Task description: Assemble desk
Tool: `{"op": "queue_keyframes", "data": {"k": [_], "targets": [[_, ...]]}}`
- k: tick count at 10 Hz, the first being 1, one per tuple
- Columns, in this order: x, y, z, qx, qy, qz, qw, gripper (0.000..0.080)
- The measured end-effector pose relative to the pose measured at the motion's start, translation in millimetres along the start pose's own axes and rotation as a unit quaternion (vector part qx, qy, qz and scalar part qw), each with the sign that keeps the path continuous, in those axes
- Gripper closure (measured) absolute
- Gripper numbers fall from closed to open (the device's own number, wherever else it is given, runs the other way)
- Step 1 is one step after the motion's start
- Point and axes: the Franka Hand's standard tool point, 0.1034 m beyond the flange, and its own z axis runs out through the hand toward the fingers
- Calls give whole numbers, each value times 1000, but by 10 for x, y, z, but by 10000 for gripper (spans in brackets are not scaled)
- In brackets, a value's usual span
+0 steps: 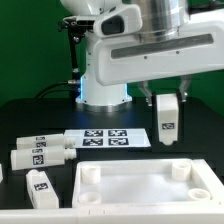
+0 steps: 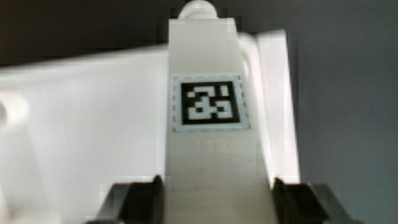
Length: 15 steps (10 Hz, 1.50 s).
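In the exterior view my gripper (image 1: 167, 100) is shut on a white square leg (image 1: 168, 126). The leg hangs upright with its black-and-white tag facing the camera. It is above the far right corner socket (image 1: 178, 168) of the white rimmed tabletop (image 1: 140, 192), with a gap between them. The wrist view shows the same leg (image 2: 212, 110) running away from the camera between my dark fingers (image 2: 134, 200), its tag in the middle. The tabletop (image 2: 63, 110) is a white blur beyond it.
Three loose tagged legs (image 1: 40, 155) (image 1: 40, 187) lie on the black table on the exterior view's left, and part of another white piece (image 1: 3, 174) shows at the edge. The marker board (image 1: 105, 138) lies behind the tabletop. The robot's white base (image 1: 105, 85) stands at the back.
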Motion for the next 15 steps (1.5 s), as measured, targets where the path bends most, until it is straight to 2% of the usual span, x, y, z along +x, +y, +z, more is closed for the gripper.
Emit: {"op": "queue_keyframes", "data": {"k": [2, 3, 6, 7, 9, 13, 15], "targets": [[288, -197, -77, 2, 96, -29, 995, 515], [236, -299, -48, 3, 112, -26, 993, 515], [289, -306, -51, 8, 218, -32, 975, 515], [260, -293, -18, 6, 218, -35, 975, 515], [409, -294, -61, -6, 228, -63, 972, 515], [384, -314, -21, -7, 227, -65, 972, 515], [337, -311, 45, -8, 245, -73, 967, 515]]}}
